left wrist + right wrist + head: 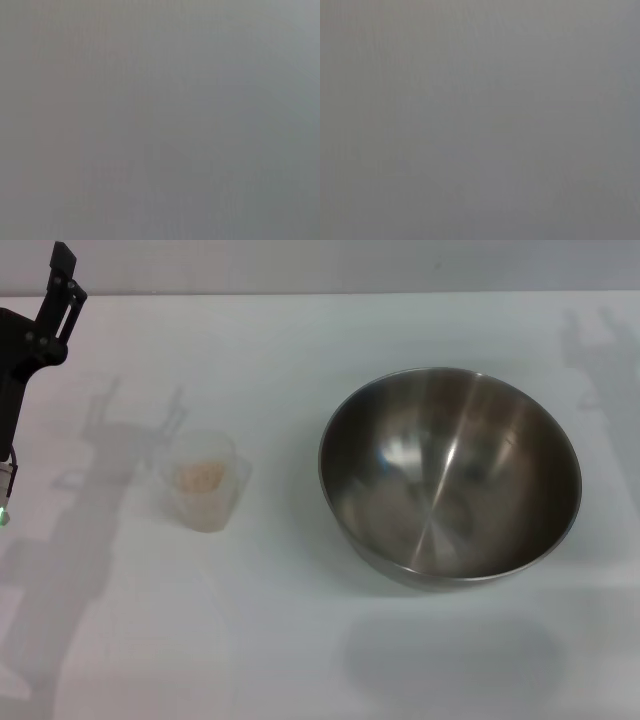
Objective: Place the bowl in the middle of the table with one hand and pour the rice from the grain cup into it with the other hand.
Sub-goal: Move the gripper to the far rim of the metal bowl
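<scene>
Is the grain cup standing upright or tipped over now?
Upright. The grain cup stands on the table, mouth up, with the rice inside.

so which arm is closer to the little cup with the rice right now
Left. The left gripper is up at the table's far left edge, off to the cup's left and apart from it. The right arm isn't in view at all; only its shadow shows.

Only a plain, featureless grey surface [480,120] across the whole right wrist view.
</scene>
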`<move>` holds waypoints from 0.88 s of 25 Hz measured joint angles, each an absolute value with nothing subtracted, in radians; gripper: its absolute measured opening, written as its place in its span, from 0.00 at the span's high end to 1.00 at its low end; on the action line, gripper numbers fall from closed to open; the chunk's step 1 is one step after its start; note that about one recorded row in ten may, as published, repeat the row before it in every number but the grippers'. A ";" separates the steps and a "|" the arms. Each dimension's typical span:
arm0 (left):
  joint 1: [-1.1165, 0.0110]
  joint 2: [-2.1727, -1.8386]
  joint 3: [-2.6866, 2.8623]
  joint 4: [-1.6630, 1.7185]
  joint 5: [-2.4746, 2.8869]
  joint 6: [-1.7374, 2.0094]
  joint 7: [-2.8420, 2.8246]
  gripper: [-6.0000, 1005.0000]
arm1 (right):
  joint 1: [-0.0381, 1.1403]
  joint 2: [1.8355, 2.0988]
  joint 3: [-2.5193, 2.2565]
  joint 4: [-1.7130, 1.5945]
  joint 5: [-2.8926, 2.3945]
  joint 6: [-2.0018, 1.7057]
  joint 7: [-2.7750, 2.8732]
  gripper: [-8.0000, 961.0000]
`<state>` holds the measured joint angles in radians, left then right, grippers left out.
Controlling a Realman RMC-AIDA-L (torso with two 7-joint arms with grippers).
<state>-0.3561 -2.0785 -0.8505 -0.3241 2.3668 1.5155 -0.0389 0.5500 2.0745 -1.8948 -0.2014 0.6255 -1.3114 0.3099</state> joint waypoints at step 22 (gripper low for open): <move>-0.365 -2.077 -0.861 -0.319 2.367 1.508 -0.040 0.17 | 0.531 2.079 -1.896 -0.195 0.625 -1.329 0.035 0.48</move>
